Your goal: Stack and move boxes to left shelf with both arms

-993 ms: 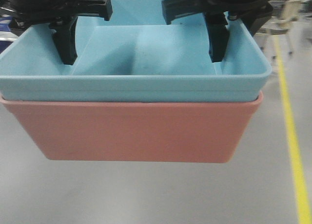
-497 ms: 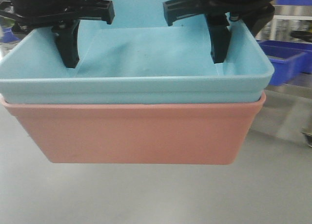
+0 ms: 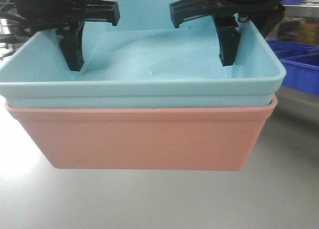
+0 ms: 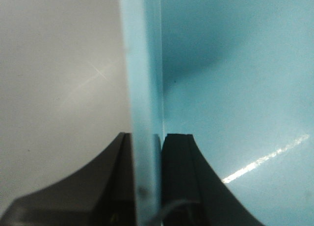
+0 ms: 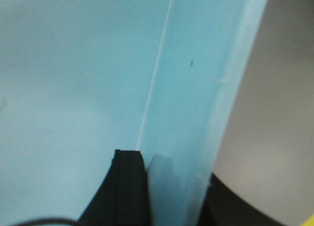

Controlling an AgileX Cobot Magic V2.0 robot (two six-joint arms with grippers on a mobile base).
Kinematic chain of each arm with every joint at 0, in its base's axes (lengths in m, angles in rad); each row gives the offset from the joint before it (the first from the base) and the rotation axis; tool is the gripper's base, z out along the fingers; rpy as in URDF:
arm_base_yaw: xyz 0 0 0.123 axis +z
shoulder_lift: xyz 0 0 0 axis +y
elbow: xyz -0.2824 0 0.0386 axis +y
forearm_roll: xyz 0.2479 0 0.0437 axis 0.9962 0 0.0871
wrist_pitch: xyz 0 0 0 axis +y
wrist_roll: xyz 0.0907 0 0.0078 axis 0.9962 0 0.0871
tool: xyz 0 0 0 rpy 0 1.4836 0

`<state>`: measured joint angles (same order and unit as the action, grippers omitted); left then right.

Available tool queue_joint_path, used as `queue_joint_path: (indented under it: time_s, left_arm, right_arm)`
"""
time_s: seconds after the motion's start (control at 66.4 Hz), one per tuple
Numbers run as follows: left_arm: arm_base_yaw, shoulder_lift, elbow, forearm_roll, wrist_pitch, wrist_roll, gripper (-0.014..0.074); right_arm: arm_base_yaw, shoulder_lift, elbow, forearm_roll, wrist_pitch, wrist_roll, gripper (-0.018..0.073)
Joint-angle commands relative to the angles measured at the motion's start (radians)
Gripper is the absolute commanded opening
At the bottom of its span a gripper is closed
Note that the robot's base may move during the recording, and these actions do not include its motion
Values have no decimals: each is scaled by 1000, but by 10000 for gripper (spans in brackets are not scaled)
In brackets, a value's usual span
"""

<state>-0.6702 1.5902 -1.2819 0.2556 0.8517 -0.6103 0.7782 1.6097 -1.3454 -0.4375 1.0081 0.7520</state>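
Stack: light blue box (image 3: 149, 84) nested in pink box (image 3: 144, 139), held up, long axis running left to right.
Left gripper (image 4: 146, 157): clamped on the blue box's left wall, one finger inside, one outside.
Right gripper (image 5: 169, 191): clamped likewise on the right wall.
Left shelf: not in view; you cannot judge its bearing.
Condition: boxes level, blue rim above pink rim, walls plain and unmarked.
Far right: dark blue bin (image 3: 299, 64), apart.
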Motion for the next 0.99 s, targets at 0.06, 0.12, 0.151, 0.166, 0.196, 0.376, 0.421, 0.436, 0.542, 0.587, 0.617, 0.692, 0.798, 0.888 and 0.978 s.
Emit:
queue_joint_path:
  time_s: [0.06,0.12,0.151,0.166,0.196,0.376,0.421,0.436,0.542,0.587,0.617,0.692,0.798,0.888,0.978]
  left_arm:
    - [-40,-44,-47,-87,-201,-3,-10]
    - [-40,-44,-47,-87,-201,-3,-10]
    - [-40,-44,-47,-87,-201,-3,-10]
    - [-40,-44,-47,-87,-201,-3,-10]
    - [-40,-44,-47,-87,-201,-3,-10]
    - [-40,-44,-47,-87,-201,-3,-10]
    - [-40,-44,-47,-89,-201,-3,-10]
    - [-40,-44,-47,-89,-201,-3,-10]
    - [-42,-37,-47,-89,-201,-3,-10]
    - [-42,-36,-47,-89,-201,-3,-10]
    - [-42,-36,-47,-89,-201,-3,-10]
    - [-42,-36,-47,-89,-201,-3,-10]
    - [-42,-36,-47,-89,-201,-3,-10]
    - [-42,-36,-47,-89,-201,-3,-10]
    - [-42,-36,-47,-89,-201,-3,-10]
  right_arm:
    - [31,-47,-49,43,-217,-13,56]
    - [31,-47,-49,43,-217,-13,56]
    - [31,-47,-49,43,-217,-13,56]
    - [31,-47,-49,43,-216,-13,56]
    - [31,-47,-49,43,-215,-13,56]
    - [31,-47,-49,43,-214,-13,56]
    - [31,-47,-49,43,-214,-13,56]
    - [31,-47,-49,43,-214,-13,56]
    - [31,-47,-49,42,-212,-13,56]
    - [31,-46,-49,41,-208,-13,56]
    - [31,-44,-49,41,-206,-13,56]
    - [31,-44,-49,41,-202,-13,56]
    - [31,-44,-49,41,-201,-13,56]
    - [31,-44,-49,41,-201,-13,56]
    - [31,-44,-49,41,-200,-13,56]
